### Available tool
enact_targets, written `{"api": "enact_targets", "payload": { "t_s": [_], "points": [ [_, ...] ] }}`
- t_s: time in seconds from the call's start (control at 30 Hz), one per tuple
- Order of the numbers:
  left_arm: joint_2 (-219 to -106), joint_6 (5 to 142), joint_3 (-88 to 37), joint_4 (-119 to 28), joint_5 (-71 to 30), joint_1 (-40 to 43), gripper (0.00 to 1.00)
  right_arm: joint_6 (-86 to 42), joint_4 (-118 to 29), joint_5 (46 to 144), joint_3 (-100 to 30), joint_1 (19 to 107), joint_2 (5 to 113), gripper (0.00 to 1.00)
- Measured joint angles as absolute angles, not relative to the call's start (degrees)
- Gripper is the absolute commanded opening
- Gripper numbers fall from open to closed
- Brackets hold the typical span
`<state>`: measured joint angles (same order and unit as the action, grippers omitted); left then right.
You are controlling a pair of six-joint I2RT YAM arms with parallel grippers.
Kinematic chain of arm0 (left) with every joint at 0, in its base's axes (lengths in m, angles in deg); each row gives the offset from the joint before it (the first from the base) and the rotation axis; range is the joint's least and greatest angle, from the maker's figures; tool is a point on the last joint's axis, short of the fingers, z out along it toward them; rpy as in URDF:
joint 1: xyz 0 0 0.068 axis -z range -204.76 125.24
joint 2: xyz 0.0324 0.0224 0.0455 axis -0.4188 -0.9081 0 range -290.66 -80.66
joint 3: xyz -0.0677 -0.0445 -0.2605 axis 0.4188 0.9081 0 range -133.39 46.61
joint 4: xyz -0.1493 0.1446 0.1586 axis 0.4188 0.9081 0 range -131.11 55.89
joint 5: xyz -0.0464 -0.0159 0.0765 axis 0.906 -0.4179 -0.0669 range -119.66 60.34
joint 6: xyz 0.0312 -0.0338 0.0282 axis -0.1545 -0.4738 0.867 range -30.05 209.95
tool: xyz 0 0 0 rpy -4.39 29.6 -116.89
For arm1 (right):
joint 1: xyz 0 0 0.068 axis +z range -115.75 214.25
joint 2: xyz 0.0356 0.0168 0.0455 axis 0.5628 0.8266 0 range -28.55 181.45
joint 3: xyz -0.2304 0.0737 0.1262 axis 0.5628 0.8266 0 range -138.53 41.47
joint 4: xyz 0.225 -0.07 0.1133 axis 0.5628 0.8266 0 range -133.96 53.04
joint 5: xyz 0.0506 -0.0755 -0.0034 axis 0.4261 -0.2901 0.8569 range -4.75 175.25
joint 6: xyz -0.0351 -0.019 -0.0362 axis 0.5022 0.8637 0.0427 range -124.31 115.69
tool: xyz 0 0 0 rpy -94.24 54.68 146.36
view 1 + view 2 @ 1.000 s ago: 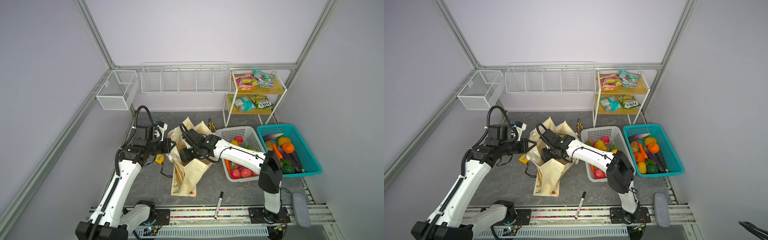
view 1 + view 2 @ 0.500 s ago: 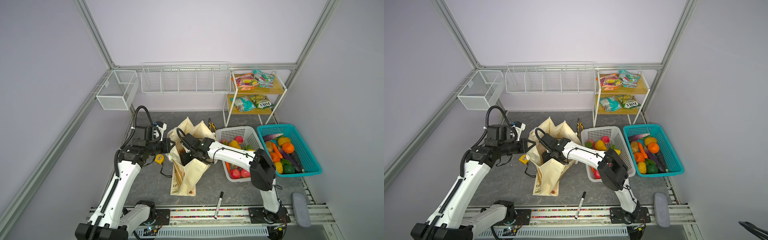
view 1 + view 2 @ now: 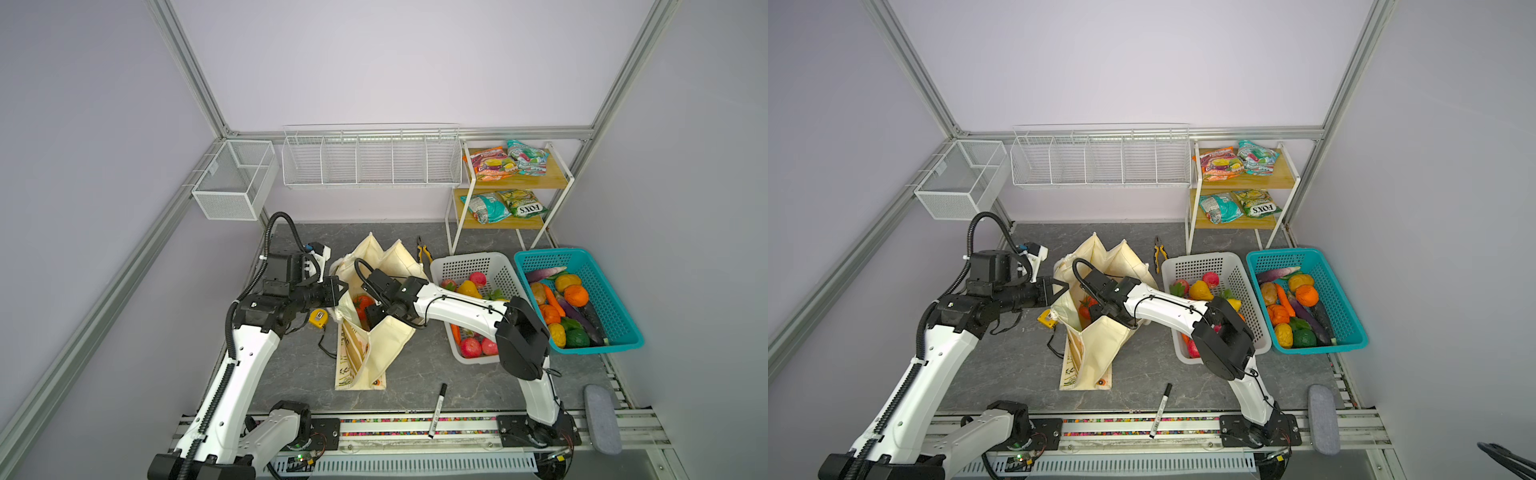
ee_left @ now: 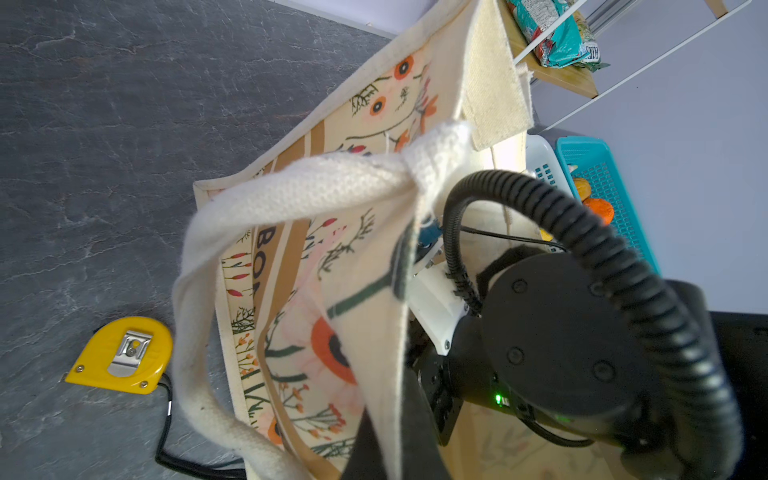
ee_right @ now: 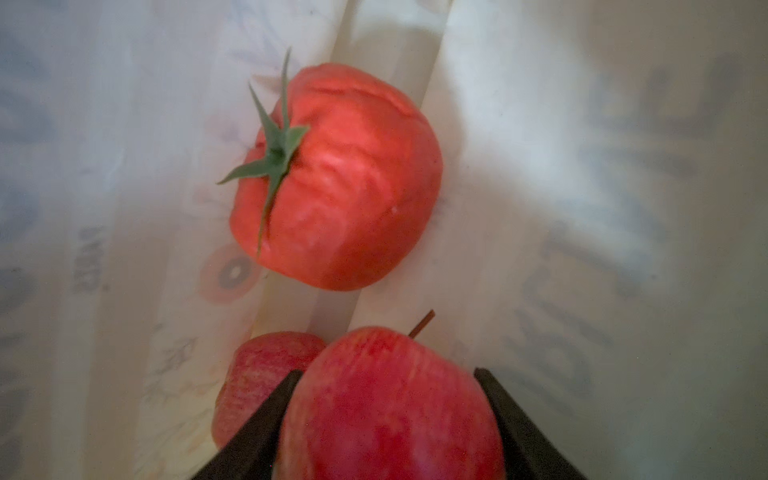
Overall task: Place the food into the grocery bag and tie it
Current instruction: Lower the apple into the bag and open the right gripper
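The grocery bag (image 3: pixel 386 345) (image 3: pixel 1100 345), a cream floral tote, stands open in the middle of the table. My left gripper (image 3: pixel 338 291) (image 4: pixel 395 453) is shut on the bag's left rim, beside a white rope handle (image 4: pixel 291 191). My right gripper (image 3: pixel 372 313) (image 3: pixel 1096 311) reaches down inside the bag. In the right wrist view a red apple (image 5: pixel 386 415) sits between its open fingers (image 5: pixel 257 432), with a small gap on one side. A tomato (image 5: pixel 345 178) (image 3: pixel 362 302) and another red fruit (image 5: pixel 257 378) lie on the bag's floor.
A white basket (image 3: pixel 469 266) and a teal basket (image 3: pixel 615 291) of toy produce stand to the right. Snack packets (image 3: pixel 492 164) lie on the wooden shelf. A yellow tape measure (image 3: pixel 318 318) (image 4: pixel 120 357), pliers (image 3: pixel 423 249) and a marker (image 3: pixel 437 409) lie around the bag.
My right gripper has gone deeper into the bag and its jaws have widened around the apple. The left arm has shifted slightly left, pulling the bag with it.
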<state>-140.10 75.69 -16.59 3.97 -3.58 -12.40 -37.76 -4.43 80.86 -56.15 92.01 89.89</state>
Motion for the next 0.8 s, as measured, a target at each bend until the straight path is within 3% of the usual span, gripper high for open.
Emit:
{"api": "enact_targets", "payload": {
  "t_s": [0.43, 0.47, 0.8],
  "points": [
    [-140.1, 75.6, -16.0, 3.9, -4.3, -12.6, 0.0, -36.6, -3.1, 77.8, -56.3, 91.8, 89.8, 0.99],
    [-140.1, 75.6, -16.0, 3.9, -4.3, -12.6, 0.0, -36.3, -3.0, 77.5, -56.4, 91.8, 89.8, 0.88],
    [-140.1, 75.5, -16.0, 3.9, -4.3, -12.6, 0.0, -34.4, -0.7, 75.8, -60.4, 93.0, 85.9, 0.88]
  ]
}}
